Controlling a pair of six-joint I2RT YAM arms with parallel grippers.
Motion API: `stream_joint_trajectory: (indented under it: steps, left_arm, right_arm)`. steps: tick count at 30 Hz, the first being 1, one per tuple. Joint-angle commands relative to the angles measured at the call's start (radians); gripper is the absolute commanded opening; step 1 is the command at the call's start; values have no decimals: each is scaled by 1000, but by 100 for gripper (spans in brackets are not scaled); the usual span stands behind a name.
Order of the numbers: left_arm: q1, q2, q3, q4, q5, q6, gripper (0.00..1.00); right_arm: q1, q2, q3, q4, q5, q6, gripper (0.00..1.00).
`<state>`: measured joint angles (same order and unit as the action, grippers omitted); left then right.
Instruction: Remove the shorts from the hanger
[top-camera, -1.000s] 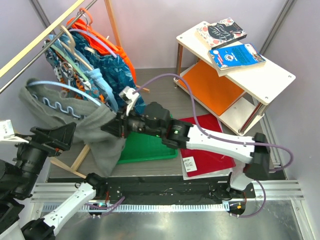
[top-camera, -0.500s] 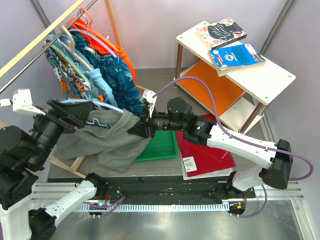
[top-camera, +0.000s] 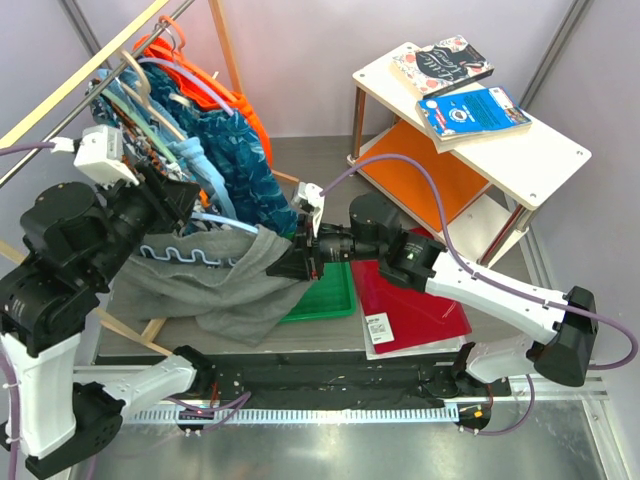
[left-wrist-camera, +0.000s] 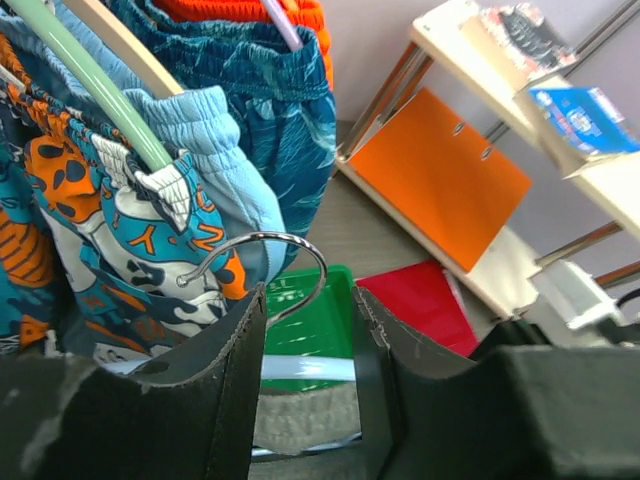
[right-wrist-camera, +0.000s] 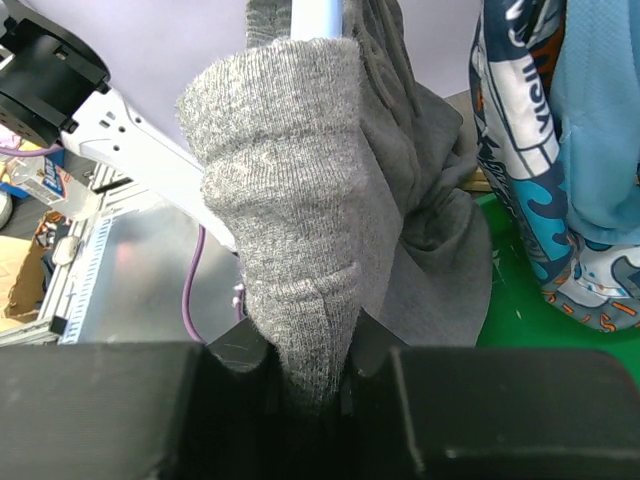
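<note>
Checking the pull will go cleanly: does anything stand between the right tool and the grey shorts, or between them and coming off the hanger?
Nothing separates them: the right tool is shut on the grey shorts. The cloth is draped over the pale blue hanger, whose end is tucked inside the fold; floral shorts hang close beside.

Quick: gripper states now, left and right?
Left gripper: straddles the pale-blue hanger's wire hook; still closing, not yet gripping.
Right gripper: closed on the plain grey cloth shorts.
</note>
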<state>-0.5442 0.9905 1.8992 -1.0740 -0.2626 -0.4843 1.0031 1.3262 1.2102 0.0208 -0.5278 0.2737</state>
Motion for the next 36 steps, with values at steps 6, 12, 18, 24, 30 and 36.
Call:
stream_joint_trajectory:
  steps: [6, 12, 18, 24, 30, 36]
  left_arm:
    - [-3, -1, -45, -12, -18, 98, 31]
    - [-5, 13, -43, -20, -24, 108, 34]
    - [-3, 10, -90, -3, -30, 112, 40]
    - [-5, 10, -111, 51, -12, 110, 25]
    - [-5, -45, -126, 179, -73, 101, 0]
    - [-5, -170, -258, 428, -194, 84, 1]
  right_arm:
    - [0, -79, 31, 157, -31, 19, 1]
    - [0, -87, 22, 166, -23, 22, 1]
    - [0, -97, 11, 192, -18, 38, 1]
    - [0, -104, 23, 199, -24, 48, 1]
    - [2, -113, 35, 114, 121, 74, 16]
    - [0, -154, 8, -45, 370, 166, 79]
